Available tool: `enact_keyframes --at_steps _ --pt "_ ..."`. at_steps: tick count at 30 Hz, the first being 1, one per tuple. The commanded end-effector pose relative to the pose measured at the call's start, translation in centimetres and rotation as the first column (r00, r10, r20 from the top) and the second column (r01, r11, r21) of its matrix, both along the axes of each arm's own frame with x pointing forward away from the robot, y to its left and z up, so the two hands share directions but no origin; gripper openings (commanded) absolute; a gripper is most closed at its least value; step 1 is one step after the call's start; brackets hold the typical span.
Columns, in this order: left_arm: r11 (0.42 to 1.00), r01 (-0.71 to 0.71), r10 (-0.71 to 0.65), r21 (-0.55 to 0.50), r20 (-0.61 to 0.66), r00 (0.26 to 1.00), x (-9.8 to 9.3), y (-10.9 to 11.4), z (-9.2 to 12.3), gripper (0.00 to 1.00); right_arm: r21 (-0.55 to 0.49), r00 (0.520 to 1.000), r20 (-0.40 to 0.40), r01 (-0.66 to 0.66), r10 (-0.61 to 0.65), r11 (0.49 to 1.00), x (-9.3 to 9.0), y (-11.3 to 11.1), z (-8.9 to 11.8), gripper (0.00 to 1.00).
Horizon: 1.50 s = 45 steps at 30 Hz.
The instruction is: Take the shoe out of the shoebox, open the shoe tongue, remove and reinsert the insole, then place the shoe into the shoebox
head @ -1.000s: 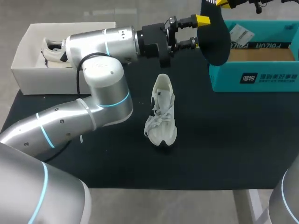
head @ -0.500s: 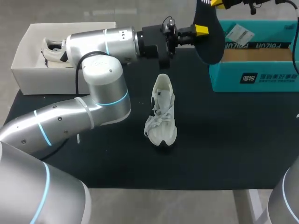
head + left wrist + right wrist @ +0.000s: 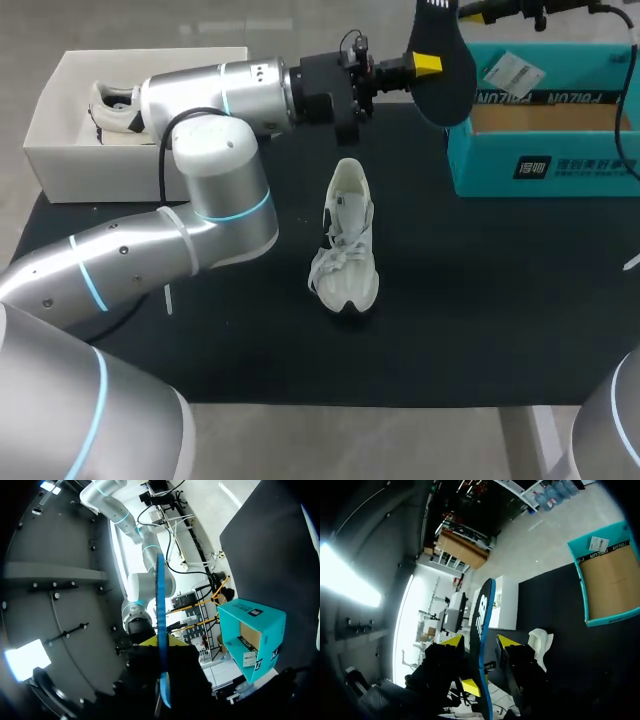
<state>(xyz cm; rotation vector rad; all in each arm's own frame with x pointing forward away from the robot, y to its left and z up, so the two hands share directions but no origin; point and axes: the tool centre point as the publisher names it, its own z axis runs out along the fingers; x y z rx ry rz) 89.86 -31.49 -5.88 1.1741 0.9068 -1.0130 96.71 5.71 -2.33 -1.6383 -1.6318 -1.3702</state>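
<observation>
A black insole (image 3: pixel 442 70) with a blue rim hangs in the air above the far side of the mat. My left gripper (image 3: pixel 422 65) is shut on its side edge. In the left wrist view the insole (image 3: pixel 160 605) stands edge-on, pinched in the left gripper (image 3: pixel 162 647). My right gripper (image 3: pixel 472 10) is at the insole's top end; in the right wrist view its fingers (image 3: pixel 451 642) stand open on either side of the insole (image 3: pixel 483 615). The white shoe (image 3: pixel 346 245) lies on the mat, laces loose.
A white shoebox (image 3: pixel 60 150) at the far left holds another shoe (image 3: pixel 115 105). An open teal box (image 3: pixel 540 165) stands at the far right, also seen as the teal box (image 3: pixel 605 580). A black mat (image 3: pixel 480 300) covers the table.
My left gripper closed on the insole's edge. My right gripper opened around the insole's top. The insole shifted a little up and to the left.
</observation>
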Motion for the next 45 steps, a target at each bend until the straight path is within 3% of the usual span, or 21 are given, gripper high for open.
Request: enact_keyframes --at_steps 1,8,17,26,35,45 --pt "1.000 0.014 -0.014 0.001 -0.014 1.000 0.0 0.9 0.2 0.00 0.081 0.993 0.114 0.002 -0.011 0.997 -1.4 -0.7 -0.3 1.00" --pt "0.999 0.053 -0.053 0.011 -0.065 0.997 0.6 2.2 0.8 0.00 0.152 0.976 0.216 -0.067 0.033 0.986 -3.6 -0.9 0.6 1.00" --pt "0.996 0.085 -0.083 0.033 -0.058 0.995 0.7 2.9 1.3 0.00 0.147 0.966 0.214 -0.178 0.145 0.973 -7.3 -1.0 0.4 1.00" --pt "0.995 0.086 -0.083 0.051 -0.065 0.994 0.8 4.1 1.6 0.00 0.144 0.965 0.180 -0.216 0.189 0.966 -11.2 -2.5 0.1 1.00" --pt "0.993 0.086 -0.078 0.077 -0.097 0.992 0.8 4.6 1.5 0.00 0.159 0.960 0.158 -0.254 0.229 0.954 -13.1 -3.4 0.1 1.00" --pt "0.992 0.094 -0.086 0.089 -0.094 0.992 0.4 4.6 1.6 0.00 0.160 0.957 0.161 -0.265 0.240 0.951 -13.2 -3.3 0.0 1.00"
